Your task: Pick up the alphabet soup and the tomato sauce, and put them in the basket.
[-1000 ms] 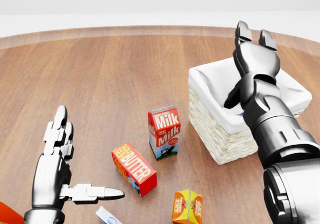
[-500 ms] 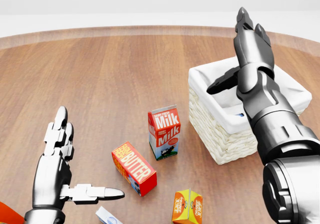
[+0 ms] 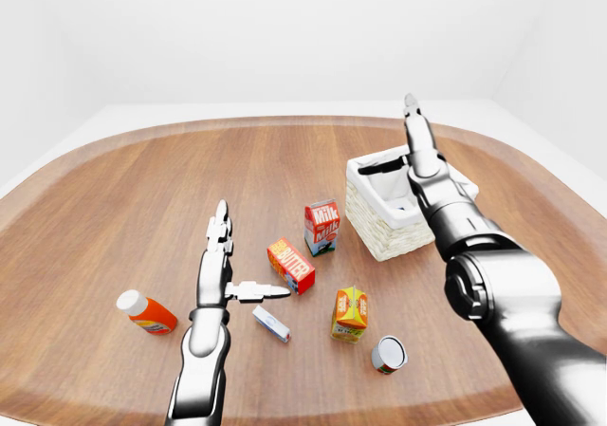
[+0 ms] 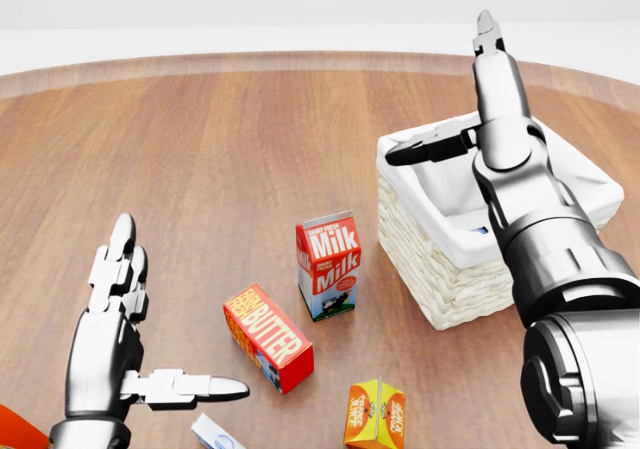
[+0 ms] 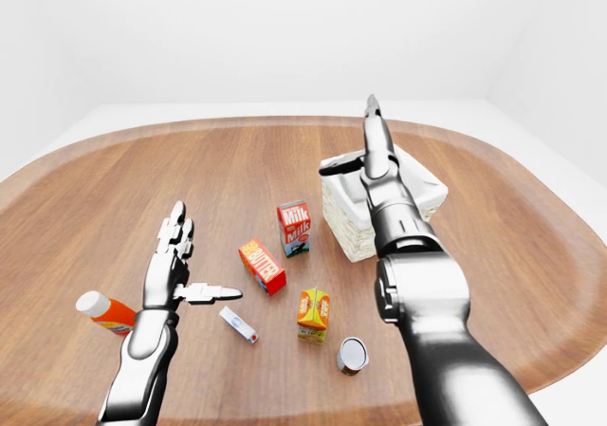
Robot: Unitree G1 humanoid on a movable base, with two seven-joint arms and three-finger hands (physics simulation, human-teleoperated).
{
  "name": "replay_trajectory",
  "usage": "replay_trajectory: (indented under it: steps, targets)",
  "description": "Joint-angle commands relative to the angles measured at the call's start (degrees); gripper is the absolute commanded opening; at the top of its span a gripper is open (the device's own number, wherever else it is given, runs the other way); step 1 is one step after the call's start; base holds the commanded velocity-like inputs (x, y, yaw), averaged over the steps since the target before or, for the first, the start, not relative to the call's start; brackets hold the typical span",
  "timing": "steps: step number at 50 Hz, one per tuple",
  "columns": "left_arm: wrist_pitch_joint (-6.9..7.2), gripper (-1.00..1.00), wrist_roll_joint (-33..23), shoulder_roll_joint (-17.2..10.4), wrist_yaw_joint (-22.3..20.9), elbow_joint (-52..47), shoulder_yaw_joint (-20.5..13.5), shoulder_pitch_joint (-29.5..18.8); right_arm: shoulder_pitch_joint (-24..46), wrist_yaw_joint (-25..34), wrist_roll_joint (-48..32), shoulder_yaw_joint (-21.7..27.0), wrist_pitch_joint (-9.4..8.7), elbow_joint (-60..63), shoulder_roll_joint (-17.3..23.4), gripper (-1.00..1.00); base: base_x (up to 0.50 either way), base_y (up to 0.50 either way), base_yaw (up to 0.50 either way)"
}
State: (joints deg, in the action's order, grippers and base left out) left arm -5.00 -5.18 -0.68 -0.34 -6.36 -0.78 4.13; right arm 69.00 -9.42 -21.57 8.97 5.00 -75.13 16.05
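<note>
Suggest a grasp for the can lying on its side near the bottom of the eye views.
Grip the can across its curved side wall, coming down from above. It lies tipped, its flat lid end facing the camera, so only the round sides offer opposing surfaces. The juice carton stands close at its upper left; approaching from the right looks safest.

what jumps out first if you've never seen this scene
The right hand, fingers spread open, is raised over the white-lined basket at the head view's right. The open left hand hovers at lower left, beside the milk carton and butter box.
</note>
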Motion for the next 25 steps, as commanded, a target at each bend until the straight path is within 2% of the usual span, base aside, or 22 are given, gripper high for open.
replay_trajectory:
  steps: [1,25]
  targets:
    - [0.0,1.0,1.1,0.0,-0.6,0.3,-0.2,0.1,-0.8,1.1,6.0,0.8,0.0,-0.7,0.1,1.0,0.0,0.0,0.0]
    - [0.0,1.0,1.0,0.1,-0.6,-1.1,-0.1,0.3,-0.3,4.0,12.3,0.6,0.0,0.6,-0.3,1.0,0.0,0.0,0.0]
